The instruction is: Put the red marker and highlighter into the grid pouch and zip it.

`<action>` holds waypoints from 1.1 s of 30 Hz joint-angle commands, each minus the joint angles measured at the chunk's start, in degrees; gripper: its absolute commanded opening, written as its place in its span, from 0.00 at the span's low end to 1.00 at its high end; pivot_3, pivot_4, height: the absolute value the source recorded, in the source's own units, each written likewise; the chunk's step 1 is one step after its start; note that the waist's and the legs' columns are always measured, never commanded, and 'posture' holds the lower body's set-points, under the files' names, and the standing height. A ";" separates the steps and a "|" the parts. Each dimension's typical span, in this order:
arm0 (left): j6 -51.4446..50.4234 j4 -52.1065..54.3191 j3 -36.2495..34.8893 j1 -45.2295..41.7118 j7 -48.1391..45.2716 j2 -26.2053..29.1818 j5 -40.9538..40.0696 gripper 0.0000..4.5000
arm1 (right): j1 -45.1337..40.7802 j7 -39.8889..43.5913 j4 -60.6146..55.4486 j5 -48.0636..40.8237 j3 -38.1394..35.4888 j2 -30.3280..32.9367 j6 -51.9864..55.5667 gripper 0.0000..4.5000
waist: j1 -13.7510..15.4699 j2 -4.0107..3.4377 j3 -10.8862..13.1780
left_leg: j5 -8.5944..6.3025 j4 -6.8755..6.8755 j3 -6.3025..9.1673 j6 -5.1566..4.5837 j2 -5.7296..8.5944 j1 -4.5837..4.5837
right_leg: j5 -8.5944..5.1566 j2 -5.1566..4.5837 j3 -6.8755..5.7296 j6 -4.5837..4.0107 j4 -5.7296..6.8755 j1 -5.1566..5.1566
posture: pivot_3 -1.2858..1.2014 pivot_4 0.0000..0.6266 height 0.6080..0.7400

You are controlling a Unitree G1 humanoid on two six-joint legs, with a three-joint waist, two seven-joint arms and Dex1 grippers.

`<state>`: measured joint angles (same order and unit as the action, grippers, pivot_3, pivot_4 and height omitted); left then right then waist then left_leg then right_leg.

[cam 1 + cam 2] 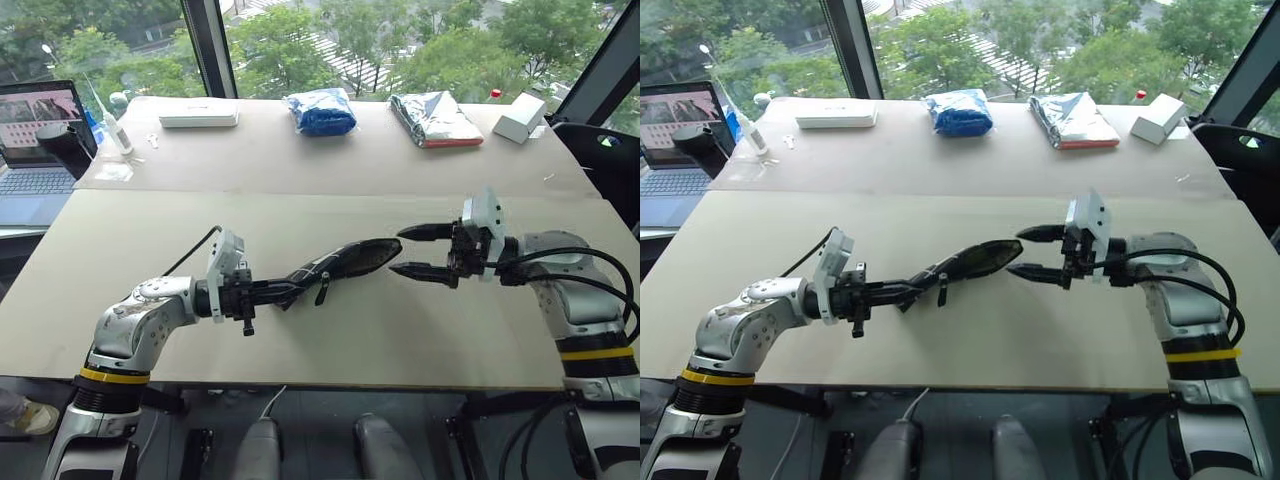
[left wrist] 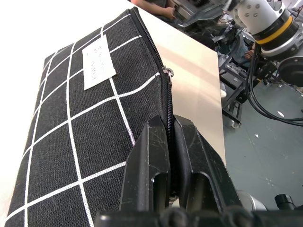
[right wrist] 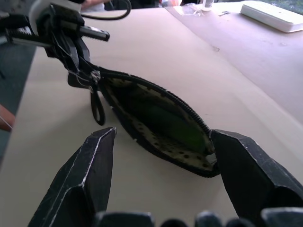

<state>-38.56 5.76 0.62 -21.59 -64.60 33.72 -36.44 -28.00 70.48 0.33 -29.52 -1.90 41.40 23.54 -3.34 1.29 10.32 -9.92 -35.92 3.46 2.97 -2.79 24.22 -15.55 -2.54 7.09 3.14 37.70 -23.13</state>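
**Pouch held open above the surface, right tool wide beside it**

Pouch and tools meet over the middle of the near surface (image 1: pixel 300 350). The grid pouch (image 1: pixel 340 262) hangs in the air, its zippered edge turned upward and its mouth gaping along most of its length. The left tool (image 1: pixel 275 292) has its two black fingers pinched tight on the end of the pouch where the zipper slider and black pull strap (image 3: pixel 97 109) sit; the left wrist view shows the fingers (image 2: pixel 151 175) clamped on the zipper line, with the white grid fabric and small white label (image 2: pixel 98 63) beyond them.

The right tool (image 1: pixel 418 250) stands just off the pouch's other end, its fingers spread wide and holding nothing. Its wrist view looks between those fingers into the open mouth, where a dotted lining and a light-green shape, apparently the highlighter (image 3: pixel 177 127), lie inside. The red marker cannot be made out in the dark interior.

On the far surface lie a flat white case (image 1: pixel 198 118), a blue bag (image 1: pixel 321 110), a silver packet (image 1: pixel 433 118) and a small white box (image 1: pixel 519 117). A laptop (image 1: pixel 35 150) sits at the far left, with a white bottle (image 1: pixel 112 125) near it.
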 commanded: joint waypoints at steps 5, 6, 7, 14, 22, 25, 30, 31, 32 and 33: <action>3.70 -0.46 -0.21 0.41 -0.79 -0.41 0.81 0.00 | 11.82 -8.20 -14.52 -1.82 3.94 -2.67 9.48 0.79 | 0.09 0.01 0.00 | 0.00 -0.03 0.00 0.00 0.00 0.02 | -0.04 0.00 0.01 0.07 -0.01 -0.01 | 0.52 0.24 1.00; 3.94 -0.54 -0.13 0.51 -0.84 -0.43 0.88 0.00 | 12.54 -9.96 -15.08 -0.30 5.28 -3.80 8.94 0.79 | -0.01 0.02 -0.01 | 0.00 -0.04 -0.02 0.00 0.00 0.01 | -0.18 0.01 0.02 0.31 0.00 -0.02 | 0.52 0.24 1.00; 4.31 -0.65 0.02 0.61 -0.84 -0.53 1.02 0.00 | 13.02 -12.41 -15.19 1.66 7.06 -5.35 8.63 0.79 | -0.05 0.02 -0.01 | 0.00 -0.05 -0.01 0.00 -0.01 -0.02 | -0.22 0.02 0.02 0.38 0.02 -0.02 | 0.52 0.24 1.00; 5.93 -1.95 0.49 0.46 -1.64 -0.85 1.80 0.00 | 9.25 -25.96 -10.80 10.87 12.68 -15.40 7.50 0.79 | -0.08 0.03 -0.01 | 0.00 -0.05 -0.02 0.00 0.00 0.02 | -0.23 0.00 0.03 0.40 0.04 -0.05 | 0.52 0.24 1.00; 7.25 -3.31 0.72 0.27 -2.69 -1.12 2.68 0.00 | 4.51 -27.00 -12.27 8.72 13.89 -21.92 10.90 0.79 | 0.06 0.03 -0.01 | 0.00 -0.05 0.01 0.01 0.00 0.02 | -0.15 0.01 0.00 0.26 0.05 -0.04 | 0.52 0.24 1.00; 7.97 -3.90 0.74 0.60 -3.00 -1.19 3.12 0.00 | 4.27 -26.01 -13.21 7.28 14.45 -22.46 12.45 0.79 | 0.07 0.03 -0.01 | 0.00 -0.05 0.00 0.01 0.00 0.02 | -0.16 0.01 0.01 0.26 0.05 -0.04 | 0.52 0.24 1.00; 9.07 -4.81 0.58 1.00 -3.27 -1.42 3.70 0.00 | 4.67 -24.46 -14.95 5.70 14.87 -21.97 13.74 0.79 | 0.01 0.03 -0.01 | 0.00 -0.05 0.01 0.01 0.00 0.02 | -0.16 0.01 0.00 0.27 0.05 -0.04 | 0.52 0.24 1.00; 9.25 -4.97 0.56 1.06 -3.34 -1.43 3.78 0.00 | 4.43 -24.60 -14.43 5.90 14.78 -21.99 13.67 0.73 | -0.01 0.03 -0.01 | 0.00 -0.05 0.01 0.01 0.00 0.02 | -0.16 0.01 0.00 0.27 0.05 -0.04 | 0.52 0.24 1.00; 9.37 -5.07 0.55 1.10 -3.38 -1.44 3.83 0.00 | 4.20 -24.84 -13.89 6.18 14.66 -22.05 13.45 0.67 | -0.01 0.03 -0.01 | 0.00 -0.05 0.01 0.01 0.00 0.01 | -0.16 0.01 0.00 0.27 0.05 -0.04 | 0.52 0.24 1.00; 9.45 -5.11 0.55 1.14 -3.40 -1.45 3.85 0.00 | 4.08 -25.02 -13.56 6.35 14.58 -22.09 13.29 0.63 | -0.02 0.03 -0.01 | 0.00 -0.05 0.01 0.01 0.00 0.02 | -0.16 0.01 0.00 0.27 0.05 -0.04 | 0.52 0.24 1.00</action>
<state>-30.27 0.33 1.36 -20.38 -67.37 32.26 -32.62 -22.60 45.52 -11.98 -22.82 13.06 19.25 37.27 -3.36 1.32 10.31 -9.92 -35.97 3.46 2.98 -2.79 24.24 -15.71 -2.53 7.09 3.41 37.75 -23.18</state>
